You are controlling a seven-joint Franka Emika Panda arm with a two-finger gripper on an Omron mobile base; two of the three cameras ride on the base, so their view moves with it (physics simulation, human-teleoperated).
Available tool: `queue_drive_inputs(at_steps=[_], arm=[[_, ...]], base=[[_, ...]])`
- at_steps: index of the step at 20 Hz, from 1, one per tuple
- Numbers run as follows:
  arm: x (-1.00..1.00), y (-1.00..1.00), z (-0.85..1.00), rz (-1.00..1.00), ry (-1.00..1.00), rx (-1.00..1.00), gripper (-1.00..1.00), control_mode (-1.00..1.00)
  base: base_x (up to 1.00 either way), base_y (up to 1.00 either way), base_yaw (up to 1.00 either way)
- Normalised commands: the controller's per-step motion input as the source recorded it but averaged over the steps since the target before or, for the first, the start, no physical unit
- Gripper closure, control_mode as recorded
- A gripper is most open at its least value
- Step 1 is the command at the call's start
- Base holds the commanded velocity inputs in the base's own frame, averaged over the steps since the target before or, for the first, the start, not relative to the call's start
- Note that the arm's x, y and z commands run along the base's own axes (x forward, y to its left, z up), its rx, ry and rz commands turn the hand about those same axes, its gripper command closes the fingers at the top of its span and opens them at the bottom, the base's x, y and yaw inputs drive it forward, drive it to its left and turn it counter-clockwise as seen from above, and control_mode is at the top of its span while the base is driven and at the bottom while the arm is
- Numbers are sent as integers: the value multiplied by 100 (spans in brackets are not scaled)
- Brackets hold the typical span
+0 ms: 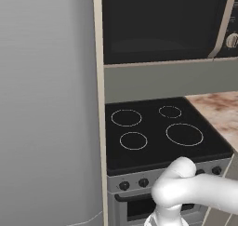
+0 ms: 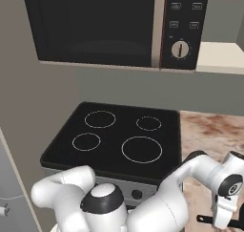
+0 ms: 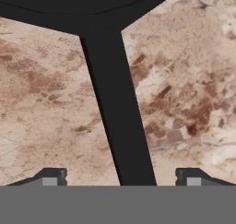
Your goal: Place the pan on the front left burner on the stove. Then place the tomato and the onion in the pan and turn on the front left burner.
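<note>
The pan (image 3: 115, 103) lies on the mottled brown counter (image 3: 41, 94), its long black handle running straight between the claw's (image 3: 120, 179) spread, released fingertips, touching neither; its round bowl sits just beyond them, contents out of sight. The stove (image 2: 114, 131) lies off to the claw's left, its front left burner (image 2: 86, 141) bare.

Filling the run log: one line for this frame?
phase: pre-grasp | fingers: open, straddling pan handle | pan: on counter | front left burner: bare
</note>
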Motion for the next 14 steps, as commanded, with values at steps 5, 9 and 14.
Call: queue_drive_inputs(at_steps=[5,9,14], arm=[[0,-16,-25,0,0,0,-100,-100],[0,-20,-24,0,0,0,-100,-100],[-15,-21,-31,-1,0,0,-100,-100]], base=[[0,0,0],[0,0,0],[0,0,0]])
